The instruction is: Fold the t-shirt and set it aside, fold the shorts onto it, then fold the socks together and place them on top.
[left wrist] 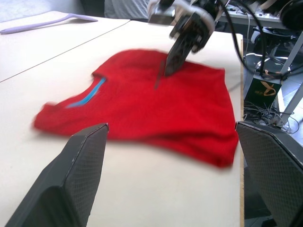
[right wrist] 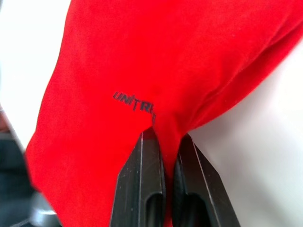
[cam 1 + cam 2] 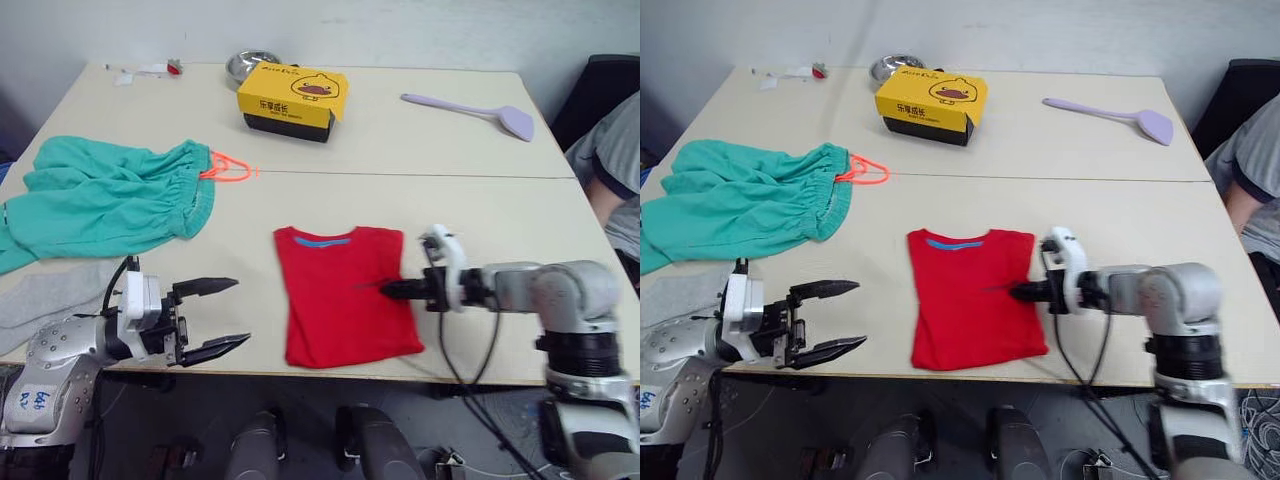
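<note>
T-shirt [image 3: 340,295], already folded narrow, lies near the table's [image 3: 480,210] front edge, the right gripper [image 3: 392,289] pinching its right edge, probably to fold or drag it aside, while the left gripper [image 3: 214,316] waits spread beside it, shorts [image 3: 105,195] still unfolded behind.

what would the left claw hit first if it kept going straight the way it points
Probably the t-shirt: the open left claw points across bare table at its near edge, while the right claw is pinching the opposite edge.
</note>
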Available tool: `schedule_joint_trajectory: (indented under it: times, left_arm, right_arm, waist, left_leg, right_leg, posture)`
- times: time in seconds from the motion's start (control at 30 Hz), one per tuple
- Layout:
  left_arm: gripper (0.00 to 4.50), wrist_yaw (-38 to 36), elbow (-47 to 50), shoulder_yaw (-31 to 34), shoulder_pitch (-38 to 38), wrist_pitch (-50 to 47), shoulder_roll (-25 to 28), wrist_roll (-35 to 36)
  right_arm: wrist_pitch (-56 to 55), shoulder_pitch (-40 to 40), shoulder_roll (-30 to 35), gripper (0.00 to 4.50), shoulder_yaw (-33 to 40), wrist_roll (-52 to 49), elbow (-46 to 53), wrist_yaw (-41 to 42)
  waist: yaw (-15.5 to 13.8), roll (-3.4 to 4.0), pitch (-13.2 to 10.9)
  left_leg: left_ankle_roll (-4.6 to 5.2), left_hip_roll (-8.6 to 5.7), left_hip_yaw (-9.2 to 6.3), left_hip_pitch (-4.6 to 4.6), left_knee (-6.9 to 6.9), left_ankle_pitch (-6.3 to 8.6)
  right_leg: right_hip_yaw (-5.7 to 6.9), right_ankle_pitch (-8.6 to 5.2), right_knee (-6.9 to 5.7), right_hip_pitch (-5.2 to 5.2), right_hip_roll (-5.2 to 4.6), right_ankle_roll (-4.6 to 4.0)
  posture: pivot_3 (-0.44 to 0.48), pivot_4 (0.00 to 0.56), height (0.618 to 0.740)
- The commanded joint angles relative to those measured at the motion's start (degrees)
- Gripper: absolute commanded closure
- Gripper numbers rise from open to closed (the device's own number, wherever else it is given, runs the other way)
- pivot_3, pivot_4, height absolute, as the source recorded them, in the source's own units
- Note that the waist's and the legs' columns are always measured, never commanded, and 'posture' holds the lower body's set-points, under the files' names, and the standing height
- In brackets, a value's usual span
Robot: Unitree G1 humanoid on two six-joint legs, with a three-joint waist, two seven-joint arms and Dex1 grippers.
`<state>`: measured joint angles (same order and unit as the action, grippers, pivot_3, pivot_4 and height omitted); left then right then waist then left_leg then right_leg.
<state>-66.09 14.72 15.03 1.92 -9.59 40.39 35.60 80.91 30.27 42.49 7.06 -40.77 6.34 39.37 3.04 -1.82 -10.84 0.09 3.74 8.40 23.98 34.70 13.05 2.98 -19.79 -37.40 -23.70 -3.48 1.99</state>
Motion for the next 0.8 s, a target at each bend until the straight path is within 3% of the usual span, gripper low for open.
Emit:
schedule_joint_trajectory:
  times: [0.03,0.23,0.4,0.53,0.73,0.8]
  left_arm:
    - [0.0,-0.5,-0.5,-0.4,-0.8,0.3,-0.4,0.5]
    - [0.0,-1.4,-1.7,-1.6,-2.7,-0.1,-0.4,0.7]
    - [0.0,-1.4,-2.1,-1.5,-3.1,0.0,-0.3,0.5]
    - [0.0,-1.6,-2.5,-1.7,-3.6,-0.2,-0.2,0.4]
    - [0.0,-1.6,-3.6,-1.1,-3.5,1.0,-0.4,-0.1]
    - [0.0,-1.6,-4.4,-0.9,-3.5,1.5,-0.4,-0.4]
  right_arm:
    - [-8.8,-1.0,7.9,4.48,-1.4,3.6,-2.7,6.8]
    - [-24.1,0.4,16.1,4.48,-6.8,13.8,-19.9,14.3]
    - [-36.3,2.4,18.3,4.48,-10.2,21.5,-30.4,18.8]
    - [-43.1,7.0,16.5,4.48,-10.4,25.6,-40.0,18.2]
    - [-36.1,8.1,16.1,4.48,-8.4,23.1,-41.4,24.0]
    - [-33.6,6.3,16.6,3.95,-7.1,21.8,-37.5,24.5]
  waist:
    - [0.3,0.01,0.0]
    - [0.1,0.03,0.0]
    - [0.1,0.06,0.0]
    - [0.1,0.07,0.0]
    - [0.1,0.1,-0.1]
    - [0.0,0.1,-0.1]
  left_leg:
    - [-0.01,0.01,0.01,0.0,0.03,0.01]
    - [-0.03,0.08,0.02,-0.02,0.34,0.02]
    - [-0.01,0.05,0.06,-0.01,0.46,0.01]
    - [-0.21,0.0,0.1,-0.01,0.53,-0.11]
    - [-0.25,0.03,0.08,-0.02,0.52,-0.13]
    - [-0.26,0.04,0.07,-0.01,0.52,-0.12]
  right_leg:
    - [-0.02,0.0,0.0,0.0,0.02,0.01]
    - [-0.03,0.04,-0.08,0.04,0.13,0.08]
    - [-0.11,0.13,-0.08,0.09,0.1,0.22]
    - [-0.14,0.15,-0.07,0.1,0.06,0.26]
    - [-0.14,0.15,-0.08,0.1,0.07,0.25]
    - [-0.14,0.15,-0.08,0.1,0.07,0.25]
  posture:
    - [0.0,0.15,0.74]
    - [0.0,0.15,0.74]
    - [0.0,0.15,0.74]
    - [0.0,0.15,0.74]
    - [0.0,0.15,0.74]
    - [0.0,0.15,0.74]
